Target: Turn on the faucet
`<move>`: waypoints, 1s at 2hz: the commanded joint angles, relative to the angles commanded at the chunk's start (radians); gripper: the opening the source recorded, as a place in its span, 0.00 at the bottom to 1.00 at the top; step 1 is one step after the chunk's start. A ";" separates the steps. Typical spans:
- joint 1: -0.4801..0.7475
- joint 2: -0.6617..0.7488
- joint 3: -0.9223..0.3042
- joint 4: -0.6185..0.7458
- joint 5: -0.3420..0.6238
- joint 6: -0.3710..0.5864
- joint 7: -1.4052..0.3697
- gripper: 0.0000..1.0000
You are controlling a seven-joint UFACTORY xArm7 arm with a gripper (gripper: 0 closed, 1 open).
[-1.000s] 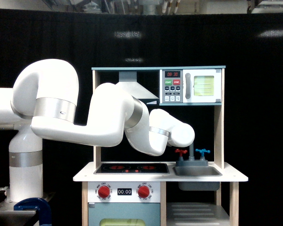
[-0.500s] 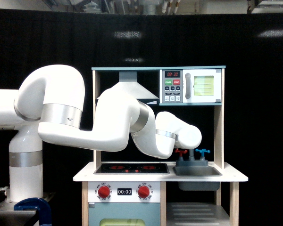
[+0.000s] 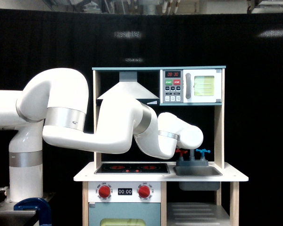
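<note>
The hand itself cannot be made out: the arm's (image 3: 118,129) last white link ends in a rounded wrist (image 3: 186,134) over the back of the toy kitchen's surface (image 3: 236,177), and whatever fingers it carries are hidden behind that wrist, so whether they are open or closed cannot be told. The wrist hangs just above and slightly to the exterior view's left of the faucet (image 3: 192,155); contact between them is not visible.

The faucet stands at the rear edge of the sink (image 3: 198,171), towards the exterior view's right end of the surface. Its grey stem rises between a red handle (image 3: 181,152) on the exterior view's left and a blue handle (image 3: 203,152) on the right. The top of the spout is covered by the wrist.

Left of the sink lies the black hob (image 3: 131,167) with two red rings. Below it, on the front panel, sit two red knobs (image 3: 104,191) either side of a small clock display. Above, a grey hood (image 3: 127,89) and a toy microwave (image 3: 192,86) hang under the top shelf.

The arm folds back in a low bend to its base (image 3: 24,174) at the exterior view's left, against a black curtain.
</note>
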 joint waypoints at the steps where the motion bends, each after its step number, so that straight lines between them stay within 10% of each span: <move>1: 0.009 -0.035 0.005 0.101 -0.052 0.082 0.038 1.00; 2: 0.035 -0.065 0.013 0.212 -0.089 0.160 0.066 1.00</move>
